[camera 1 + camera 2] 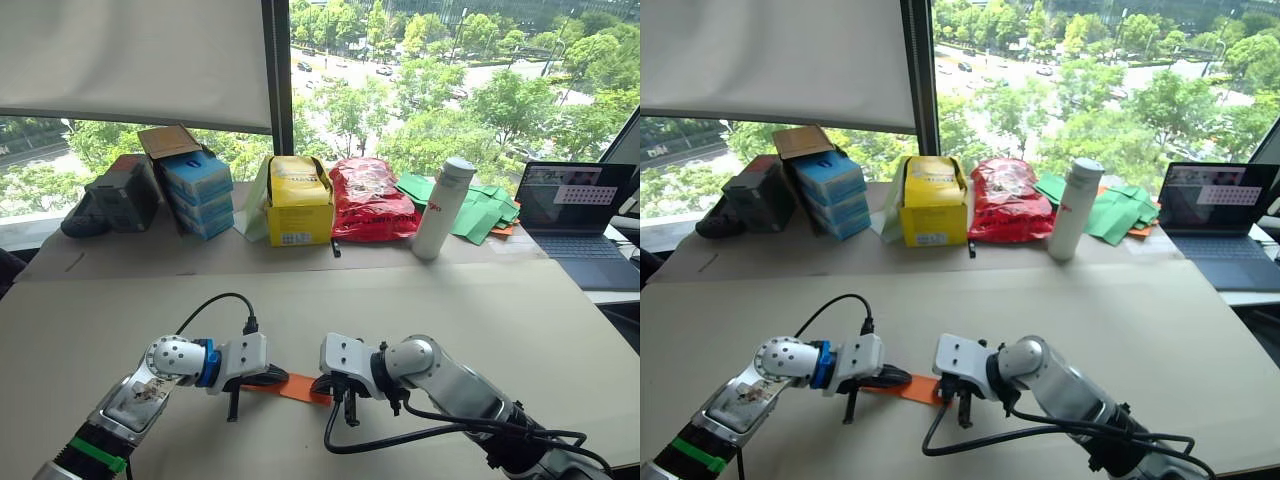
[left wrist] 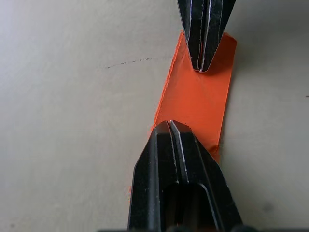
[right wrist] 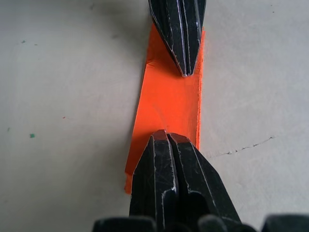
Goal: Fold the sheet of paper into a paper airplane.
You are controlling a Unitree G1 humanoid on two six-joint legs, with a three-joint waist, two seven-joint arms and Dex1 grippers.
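Both grippers' closed fingers point(image 2: 181, 159) press orange paper point(image 2: 198, 104) (beige table point(image 1: 420, 300)).

The table point(image 1: 560, 320) is viewed from above and behind both arms by the two head views, facing forward and down toward the window; nearly the same scene is covered, slightly offset sideways. Each wrist view is aimed straight down, very close to the tabletop. The sheet of paper point(image 2: 200, 104) at frame centre is shared by both.
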